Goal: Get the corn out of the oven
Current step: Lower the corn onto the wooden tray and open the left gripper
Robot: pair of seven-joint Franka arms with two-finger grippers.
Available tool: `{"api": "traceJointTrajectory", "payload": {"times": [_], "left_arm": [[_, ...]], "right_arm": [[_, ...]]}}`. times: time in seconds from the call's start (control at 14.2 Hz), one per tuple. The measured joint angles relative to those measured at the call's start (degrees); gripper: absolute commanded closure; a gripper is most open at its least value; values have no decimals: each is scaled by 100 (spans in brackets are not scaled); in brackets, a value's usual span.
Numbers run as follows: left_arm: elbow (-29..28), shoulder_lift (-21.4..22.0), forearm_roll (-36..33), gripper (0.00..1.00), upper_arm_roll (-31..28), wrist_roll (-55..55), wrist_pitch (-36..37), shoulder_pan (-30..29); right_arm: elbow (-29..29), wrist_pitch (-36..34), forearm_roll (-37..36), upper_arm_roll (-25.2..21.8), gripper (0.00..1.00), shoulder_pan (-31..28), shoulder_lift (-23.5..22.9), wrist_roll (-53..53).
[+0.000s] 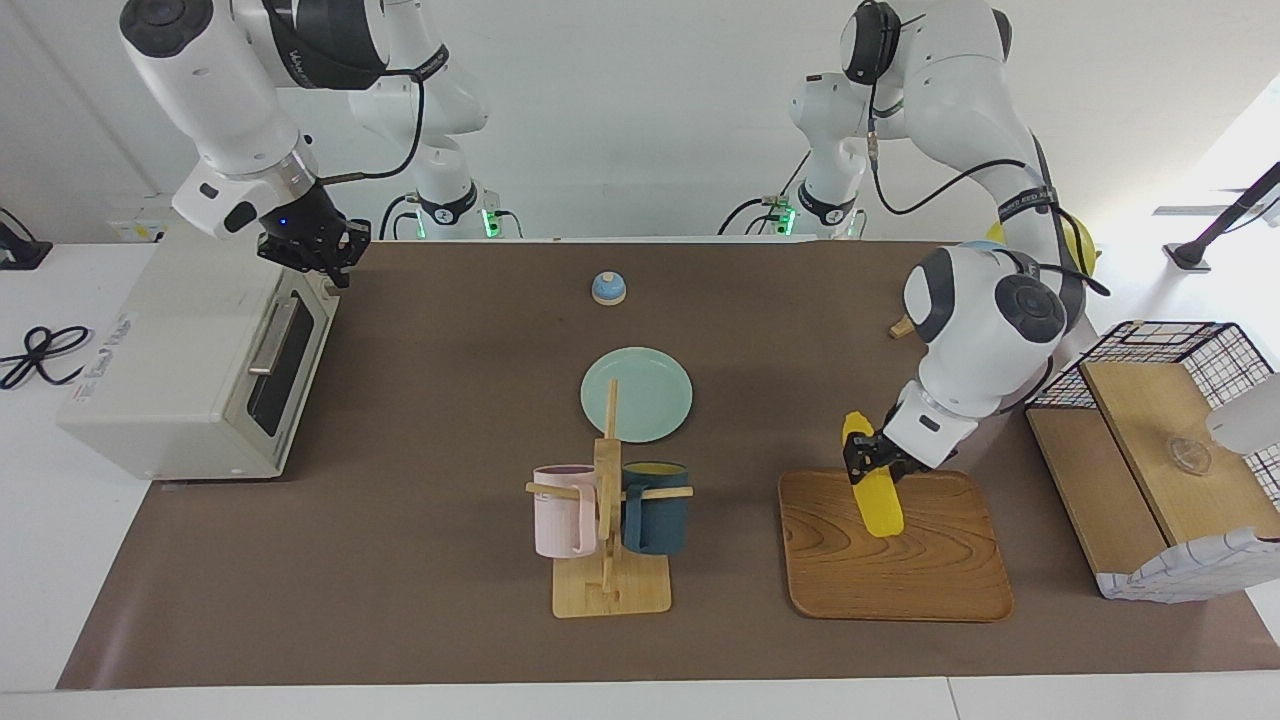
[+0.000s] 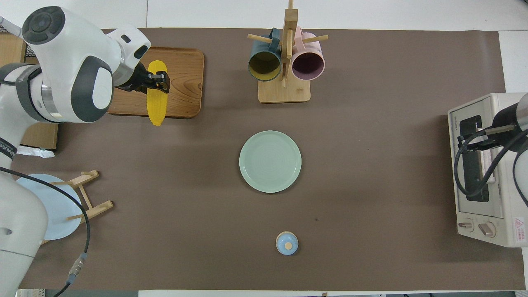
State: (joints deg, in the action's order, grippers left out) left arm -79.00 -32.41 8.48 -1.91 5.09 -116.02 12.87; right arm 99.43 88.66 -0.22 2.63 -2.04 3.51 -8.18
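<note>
Left gripper [image 2: 161, 81] clasps a yellow corn [image 2: 156, 103] above a wooden tray [image 2: 181, 74]; green plate [image 2: 270, 161] sits mid-table.

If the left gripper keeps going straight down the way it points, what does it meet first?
Most likely the wooden tray. The left gripper, shut on the corn, points down over it, so the corn's lower end would touch first. Its height above the tray is unclear.
</note>
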Motion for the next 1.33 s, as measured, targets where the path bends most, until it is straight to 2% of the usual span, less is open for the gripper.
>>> {"api": "traceJointTrajectory", "payload": {"times": [0.07,0.14,0.21,0.28,0.42,0.77,0.84,0.91,1.33], "left_arm": [[254,-267,-1,100,0,-82,-44,-82],[445,-514,0,100,3,-187,-154,-168],[565,-713,-1,100,5,-257,-278,-231],[636,-869,0,100,16,-296,-395,-274],[687,-1021,0,100,27,-317,-518,-311],[676,-1049,0,100,64,-393,-674,-295],[668,-1053,-1,76,64,-400,-691,-291],[667,-1057,-1,1,64,-418,-691,-291],[694,-987,-181,0,59,-521,-518,-296]], "right_arm": [[-4,-76,1,-7,100,-19,-27,1],[-5,-108,1,-19,76,-32,-56,1],[-5,-111,1,-29,20,-24,-84,1],[-5,-113,1,-56,0,29,-107,4],[-10,-113,1,-234,0,198,-118,25],[-42,-131,16,-447,0,201,-119,29],[-42,-135,16,-446,0,212,-119,29],[-43,-136,16,-444,0,232,-119,29],[-122,-40,-111,-451,0,241,-120,29]]}}
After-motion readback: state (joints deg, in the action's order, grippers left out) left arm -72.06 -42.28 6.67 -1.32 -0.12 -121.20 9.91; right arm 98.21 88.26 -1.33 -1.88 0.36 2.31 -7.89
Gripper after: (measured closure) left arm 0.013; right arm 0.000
